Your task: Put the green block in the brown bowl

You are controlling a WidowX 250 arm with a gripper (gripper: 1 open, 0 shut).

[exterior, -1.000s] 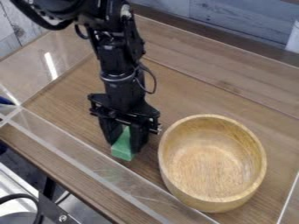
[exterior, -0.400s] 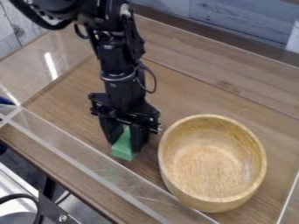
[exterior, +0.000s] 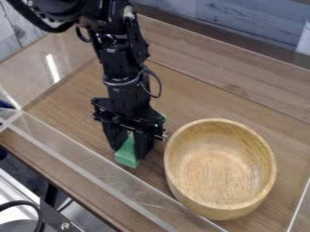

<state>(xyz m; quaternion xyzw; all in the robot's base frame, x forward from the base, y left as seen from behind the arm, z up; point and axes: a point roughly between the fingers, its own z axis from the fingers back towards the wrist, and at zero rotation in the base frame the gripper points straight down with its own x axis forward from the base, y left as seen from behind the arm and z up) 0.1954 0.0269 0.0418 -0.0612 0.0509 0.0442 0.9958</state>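
A: How is the arm [exterior: 111, 50] posed?

B: It is held upright, the gripper [exterior: 129, 148] pointed straight down at the table [exterior: 230, 86]. The jaws are closed on the block [exterior: 126, 152], which is seen between them, low at the tabletop.

A: And the room around it?

B: The bowl [exterior: 222, 168] is found just right of the gripper. A clear wall [exterior: 72, 168] is set along the near edge.
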